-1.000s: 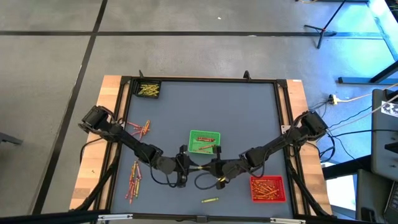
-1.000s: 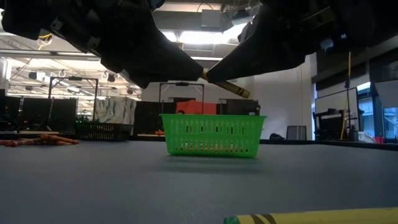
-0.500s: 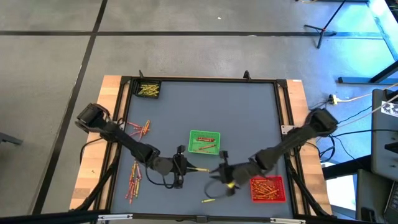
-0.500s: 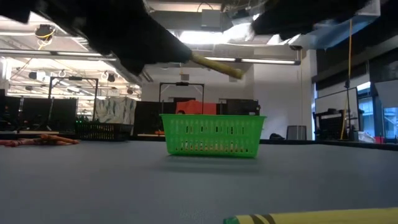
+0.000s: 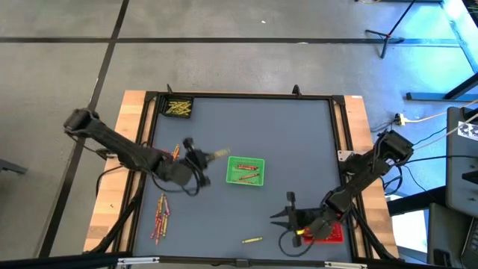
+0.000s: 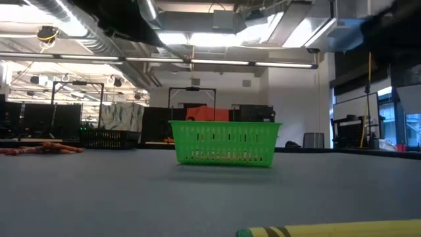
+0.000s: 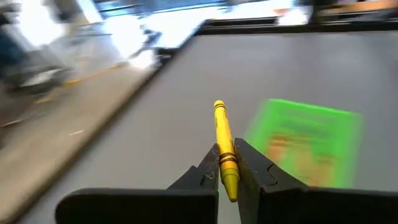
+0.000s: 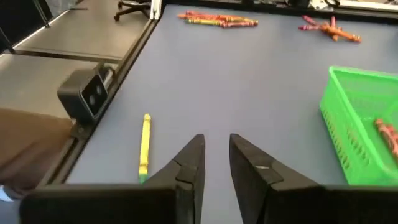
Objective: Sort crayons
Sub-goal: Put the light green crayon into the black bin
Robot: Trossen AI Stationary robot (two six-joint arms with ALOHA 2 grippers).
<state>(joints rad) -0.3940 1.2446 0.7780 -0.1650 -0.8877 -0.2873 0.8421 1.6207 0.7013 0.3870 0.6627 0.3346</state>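
Left gripper [image 7: 227, 163] clamped on a yellow crayon [image 7: 223, 146], poised over the grey mat [image 5: 291, 142] just left of the green tray [image 5: 246, 170]. Crayon a thin yellow stick with a paper wrapper and dark bands near the pinched end, most of its length jutting forward past the fingertips. Right gripper [image 8: 216, 158] low over the near part of the mat beside the red tray [image 5: 328, 233], fingers slightly apart and gripping nothing.

Elsewhere on the mat: a second yellow crayon [image 8: 145, 145] with a greenish tip, lying flat and alone near the front edge, just ahead of the right gripper. A loose row of red and orange crayons [image 5: 160, 217] along the left side, a smaller reddish cluster [image 5: 173, 153] further back. Yellow crayons gathered in a dark tray [image 5: 178, 107] at the far left corner. Some reddish crayons inside the green tray.
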